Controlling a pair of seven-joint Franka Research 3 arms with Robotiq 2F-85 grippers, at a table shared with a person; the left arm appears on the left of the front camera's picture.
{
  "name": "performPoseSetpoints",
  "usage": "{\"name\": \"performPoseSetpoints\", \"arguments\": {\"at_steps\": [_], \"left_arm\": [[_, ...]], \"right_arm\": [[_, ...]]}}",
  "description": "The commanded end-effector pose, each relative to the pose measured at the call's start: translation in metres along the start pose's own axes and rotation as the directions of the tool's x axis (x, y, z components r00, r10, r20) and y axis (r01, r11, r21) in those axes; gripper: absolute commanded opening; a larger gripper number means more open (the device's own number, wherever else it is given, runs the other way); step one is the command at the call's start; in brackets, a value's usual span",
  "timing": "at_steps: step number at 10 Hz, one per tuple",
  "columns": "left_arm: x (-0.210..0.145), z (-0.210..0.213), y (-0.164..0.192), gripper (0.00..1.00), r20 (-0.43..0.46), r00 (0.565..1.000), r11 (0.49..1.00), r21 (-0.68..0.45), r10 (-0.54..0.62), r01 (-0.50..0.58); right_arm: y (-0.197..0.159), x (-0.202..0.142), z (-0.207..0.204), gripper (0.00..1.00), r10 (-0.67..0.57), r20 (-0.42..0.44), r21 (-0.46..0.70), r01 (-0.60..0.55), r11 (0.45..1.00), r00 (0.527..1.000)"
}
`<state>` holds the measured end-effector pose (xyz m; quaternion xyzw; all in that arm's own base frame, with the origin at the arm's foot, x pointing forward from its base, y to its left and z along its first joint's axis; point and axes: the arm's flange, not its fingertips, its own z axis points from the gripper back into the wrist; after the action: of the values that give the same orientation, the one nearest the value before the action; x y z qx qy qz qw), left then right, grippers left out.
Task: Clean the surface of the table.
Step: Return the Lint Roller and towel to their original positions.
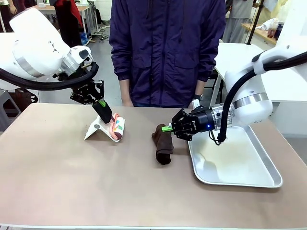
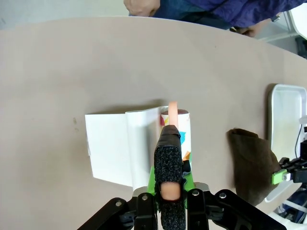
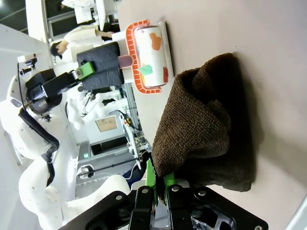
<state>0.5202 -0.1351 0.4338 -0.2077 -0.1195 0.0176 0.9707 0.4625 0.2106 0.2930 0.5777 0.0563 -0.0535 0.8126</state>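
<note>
Evidently, the brown cloth [image 1: 163, 143], soft and limp at mid-frame on the taupe surface [image 1: 72, 182], was pinched at its edge by the right gripper [image 1: 168, 128], while the light lint roller [image 1: 116, 128] was clamped by its handle in the left gripper [image 1: 102, 109].

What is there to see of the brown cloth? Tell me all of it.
The brown cloth is a dark, fuzzy, towel-like rag, bunched and folded rather than spread flat. It lies on the table near the middle, just left of the metal tray and right of the lint roller. The right gripper is shut on its upper corner, lifting that edge into a peak while the rest rests on the tabletop.
</note>
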Motion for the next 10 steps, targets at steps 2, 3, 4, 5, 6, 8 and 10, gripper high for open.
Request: {"name": "performPoseSetpoints", "arguments": {"at_steps": [2, 3, 4, 5, 6, 8, 10], "left_arm": [[0.002, -0.003, 0.001, 0.23, 0.014, 1.000, 0.999, 0.032, 0.014, -0.015], [0.001, -0.003, 0.000, 0.23, 0.014, 1.000, 0.999, 0.032, 0.016, -0.016], [0.001, -0.003, 0.000, 0.71, 0.018, 1.000, 0.999, 0.041, 0.011, -0.012], [0.000, -0.003, 0.001, 0.79, 0.008, 1.000, 0.999, 0.031, 0.013, -0.013], [0.000, -0.001, 0.002, 1.00, 0.001, 1.000, 1.000, 0.025, 0.015, -0.015], [0.000, 0.001, 0.003, 1.00, 0.009, 1.000, 0.999, 0.025, 0.020, -0.021], [0.000, 0.008, 0.005, 1.00, 0.022, 0.999, 1.000, 0.019, 0.023, -0.023]], "right_arm": [[-0.001, 0.000, 0.000, 0.08, 0.015, -0.018, 0.003, -0.015, 1.000, 1.000], [-0.002, -0.001, 0.000, 0.08, 0.006, -0.015, -0.009, -0.006, 1.000, 1.000], [-0.002, -0.002, 0.001, 0.65, 0.025, -0.022, -0.008, -0.025, 1.000, 0.999], [-0.002, -0.002, 0.001, 0.65, 0.011, -0.023, -0.008, -0.011, 1.000, 1.000], [-0.003, -0.002, 0.001, 1.00, 0.001, -0.026, -0.014, -0.001, 1.000, 1.000], [-0.003, -0.001, 0.001, 1.00, -0.005, -0.028, -0.017, 0.005, 1.000, 1.000], [-0.002, -0.003, 0.006, 1.00, 0.001, -0.010, -0.023, -0.001, 1.000, 1.000]]}}
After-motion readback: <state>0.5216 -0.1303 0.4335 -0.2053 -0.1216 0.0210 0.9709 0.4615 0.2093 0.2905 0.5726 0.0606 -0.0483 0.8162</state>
